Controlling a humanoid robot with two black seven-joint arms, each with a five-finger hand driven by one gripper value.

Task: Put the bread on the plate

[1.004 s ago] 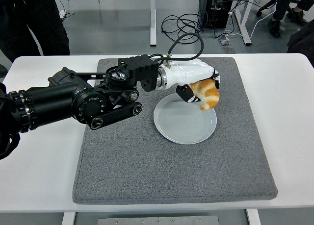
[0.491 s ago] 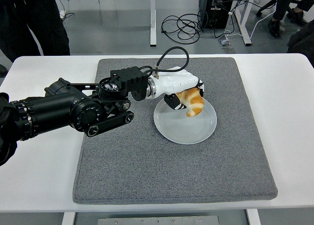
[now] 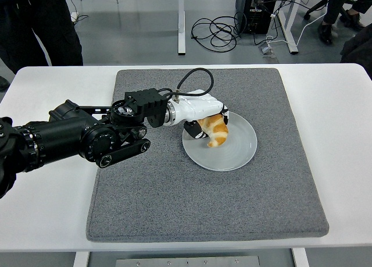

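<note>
The bread [image 3: 214, 132] is a golden croissant-like piece with a pale tip, held in my left hand [image 3: 204, 119]. The hand is white, on a black arm that comes in from the left edge. Its fingers are curled around the bread's upper part. The bread hangs low over the left half of the white plate [image 3: 238, 148], which lies on the grey mat [image 3: 203, 203]. I cannot tell whether the bread's lower tip touches the plate. My right arm is out of view.
The grey mat covers the middle of the white table [image 3: 343, 133]. A person in dark clothes [image 3: 35, 22] stands behind the table's far left corner. Cables [image 3: 215, 31] and desk legs are on the floor beyond.
My left hand has pulled back to the left and moved down with the bread, from above the plate's far right rim to low over its left half.
</note>
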